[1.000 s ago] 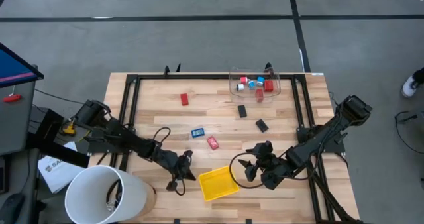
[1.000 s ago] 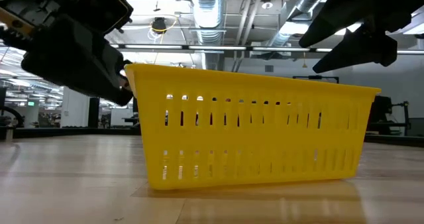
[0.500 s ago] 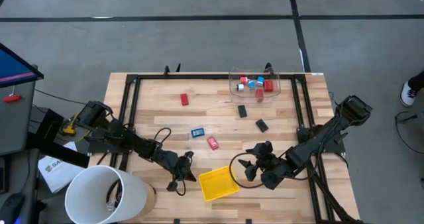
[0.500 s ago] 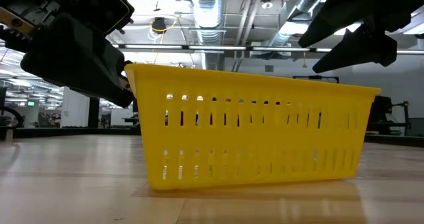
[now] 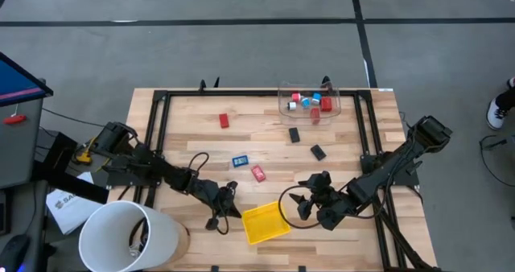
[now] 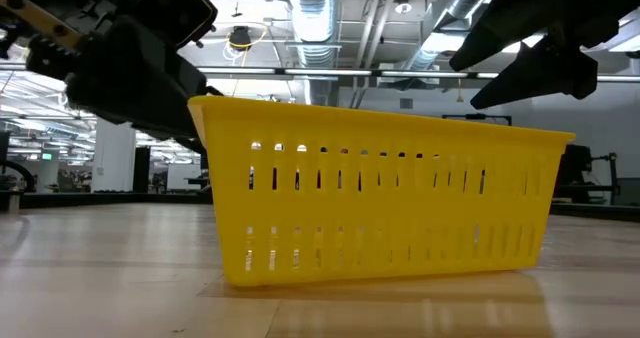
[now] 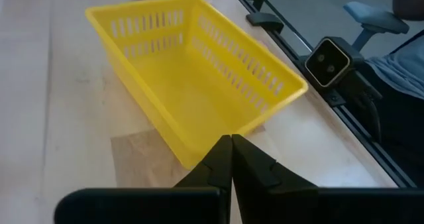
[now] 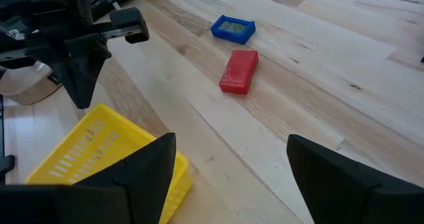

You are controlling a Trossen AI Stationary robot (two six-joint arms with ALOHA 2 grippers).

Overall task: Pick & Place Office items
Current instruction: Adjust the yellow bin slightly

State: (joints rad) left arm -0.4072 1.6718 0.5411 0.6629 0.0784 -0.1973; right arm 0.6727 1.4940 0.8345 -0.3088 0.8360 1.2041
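The yellow tray (image 5: 264, 222) stands flat on the wood near the table's near edge. My left gripper (image 5: 231, 211) is shut, with its tips (image 7: 230, 139) at the tray's left corner (image 7: 193, 155). My right gripper (image 5: 294, 201) is open and hangs above the tray's right side (image 8: 99, 154). A blue item (image 8: 233, 28) and a red item (image 8: 239, 70) lie on the table beyond the tray. Another red item (image 5: 224, 120) and two black items (image 5: 294, 133) (image 5: 319, 151) lie farther off. Several more sit in the clear box (image 5: 310, 101). My left gripper comes level from the table's left, with its shut fingertips right at the tray's left corner (image 7: 193, 155). I cannot tell whether they touch it. The tray stands flat on the table.
A white bucket (image 5: 129, 236) stands at the table's near left corner. Black frame rails (image 5: 157, 135) run along the left, far and right sides. Cables loop beside both grippers (image 5: 197, 161). Bare wood lies between the tray and the loose items.
My left gripper has moved a little toward the table's right, closer to the tray's left corner, and stayed shut. The tray has not moved.
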